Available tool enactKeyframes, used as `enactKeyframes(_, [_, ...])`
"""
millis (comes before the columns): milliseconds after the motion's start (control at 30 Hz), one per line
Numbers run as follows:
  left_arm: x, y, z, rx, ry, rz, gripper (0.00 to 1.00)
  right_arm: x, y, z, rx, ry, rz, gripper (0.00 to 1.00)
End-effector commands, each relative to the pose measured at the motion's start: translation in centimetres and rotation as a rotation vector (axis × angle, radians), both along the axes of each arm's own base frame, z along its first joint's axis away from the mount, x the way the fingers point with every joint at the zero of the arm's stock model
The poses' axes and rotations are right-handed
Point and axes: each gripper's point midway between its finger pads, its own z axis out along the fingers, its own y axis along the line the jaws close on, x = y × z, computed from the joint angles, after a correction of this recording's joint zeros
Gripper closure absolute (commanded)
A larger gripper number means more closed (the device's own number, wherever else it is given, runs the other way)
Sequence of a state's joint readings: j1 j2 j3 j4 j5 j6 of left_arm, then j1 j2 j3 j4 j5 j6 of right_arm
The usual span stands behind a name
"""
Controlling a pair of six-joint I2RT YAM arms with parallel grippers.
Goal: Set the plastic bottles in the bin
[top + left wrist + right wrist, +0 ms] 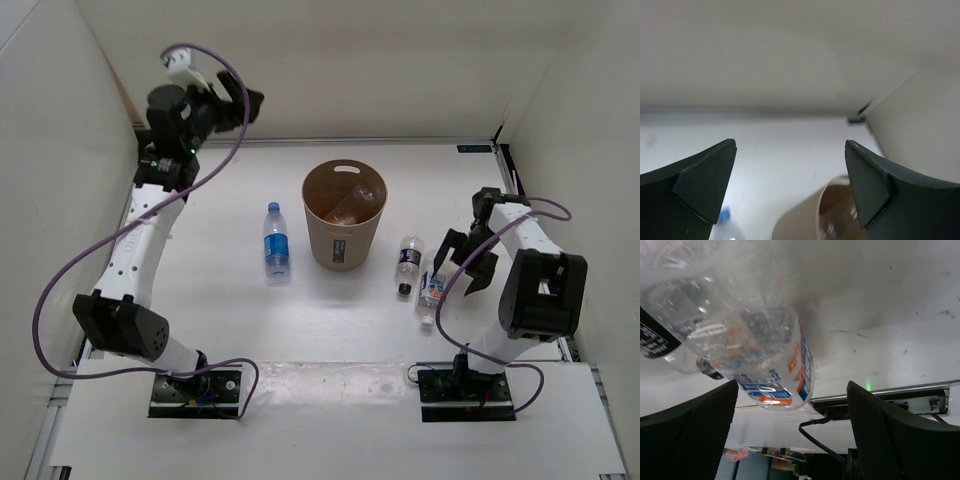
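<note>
**A:** Where was the right hand [462,262], and what worried you?

**B:** It was spread wide and gripping nothing, low over the table [230,330] on the right. The orange-labelled bottle [431,291] lay just ahead of its fingers. The dark-labelled bottle [408,264] lay just beside that one, on the side nearer the bin [345,250], and I couldn't tell whether the two touched. Both are round and slick. If the fingers had closed off-centre, I'd have expected the orange one to squirt out or roll. A finger could also have knocked its neighbour away, or caught both at once.

**A:** And the left hand [235,100]?

**B:** Released too, and empty, raised at the far left. The bin's rim showed below its fingers in the wrist view. A clear bottle [352,203] already lay inside the bin, and the blue-labelled bottle [276,243] lay flat just left of it.

**A:** Any risk there?

**B:** I judged the bin light and tall. An arm reaching down for the blue one might have clipped the wall and tipped it. And a bottle released over the rim rather than the middle could have bounced back onto the table.
</note>
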State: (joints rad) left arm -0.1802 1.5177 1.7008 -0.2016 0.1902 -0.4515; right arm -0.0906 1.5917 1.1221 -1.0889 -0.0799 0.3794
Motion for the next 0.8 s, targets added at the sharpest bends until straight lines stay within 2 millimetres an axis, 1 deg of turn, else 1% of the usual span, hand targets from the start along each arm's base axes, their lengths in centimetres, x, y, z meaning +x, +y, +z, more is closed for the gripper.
enactKeyframes(0, [-0.3, 0.6, -6.7, 0.056, 0.139, 0.039, 0.0, 2.6, 0.6, 0.7, 0.006, -0.053, 0.013, 0.1])
enactKeyframes(33, [-0.3, 1.0, -7.6, 0.079, 0.158, 0.047, 0.0, 2.9, 0.8, 0.7, 0.005, -0.053, 0.017, 0.1])
enactKeyframes(67, [-0.5, 1.4, -8.9, 0.122, 0.193, 0.05, 0.0, 3.4, 0.9, 0.9, 0.006, -0.064, 0.027, 0.1])
enactKeyframes(100, [-0.4, 2.3, -9.5, 0.127, 0.21, 0.071, 0.0, 3.7, 1.1, 0.7, 0.007, -0.055, 0.028, 0.1])
enactKeyframes(133, [-0.4, 2.6, -10.1, 0.136, 0.226, 0.074, 0.0, 4.1, 1.2, 0.7, 0.008, -0.059, 0.03, 0.1])
enactKeyframes(200, [-0.5, 3.4, -11.7, 0.158, 0.263, 0.088, 0.0, 4.5, 1.5, 0.4, 0.019, -0.046, 0.031, 0.1])
enactKeyframes(233, [-0.4, 3.8, -12.3, 0.163, 0.277, 0.093, 0.0, 4.5, 1.5, -0.6, 0.024, -0.013, 0.032, 0.1])
enactKeyframes(267, [-0.7, 4.0, -13.5, 0.182, 0.312, 0.091, 0.0, 4.5, 1.5, -0.9, 0.028, 0.003, 0.024, 0.1])
enactKeyframes(300, [-0.7, 4.1, -14.2, 0.201, 0.327, 0.091, 0.0, 4.7, 1.8, -1.0, 0.053, 0.006, 0.027, 0.1])
enactKeyframes(333, [-0.8, 4.6, -14.7, 0.211, 0.344, 0.1, 0.0, 4.5, 1.9, -2.0, 0.065, 0.048, 0.025, 0.1])
enactKeyframes(400, [-1.0, 5.1, -15.7, 0.231, 0.369, 0.11, 0.0, 4.1, 1.6, -2.3, 0.056, 0.088, 0.031, 0.1])
enactKeyframes(433, [-0.9, 5.7, -16.1, 0.234, 0.38, 0.127, 0.0, 3.8, 1.6, -3.1, 0.059, 0.123, 0.035, 0.1])
enactKeyframes(467, [-0.9, 5.8, -16.3, 0.234, 0.384, 0.128, 0.0, 3.7, 1.4, -3.3, 0.057, 0.135, 0.035, 0.1])
enactKeyframes(533, [-0.8, 6.7, -17.1, 0.216, 0.411, 0.148, 0.0, 3.3, 0.8, -3.2, 0.056, 0.156, 0.029, 0.1])
enactKeyframes(600, [-0.6, 7.7, -17.5, 0.177, 0.43, 0.176, 0.0, 3.2, 0.3, -3.2, 0.051, 0.163, 0.019, 0.19])
enactKeyframes(633, [-0.5, 8.5, -18.0, 0.162, 0.447, 0.195, 0.0, 3.2, 0.0, -3.0, 0.054, 0.168, 0.009, 0.3])
enactKeyframes(667, [-0.5, 9.2, -18.3, 0.156, 0.457, 0.212, 0.0, 3.1, -0.1, -3.0, 0.055, 0.176, 0.0, 0.36])
enactKeyframes(700, [-0.6, 9.7, -18.9, 0.15, 0.478, 0.225, 0.0, 3.2, -0.6, -2.8, 0.047, 0.173, -0.014, 0.4])
enactKeyframes(733, [-0.6, 9.8, -19.3, 0.153, 0.487, 0.225, 0.0, 3.4, -0.9, -2.3, 0.043, 0.159, -0.02, 0.42])
enactKeyframes(767, [-0.7, 11.2, -19.6, 0.147, 0.501, 0.254, 0.0, 3.5, -1.1, -1.9, 0.034, 0.151, -0.02, 0.42])
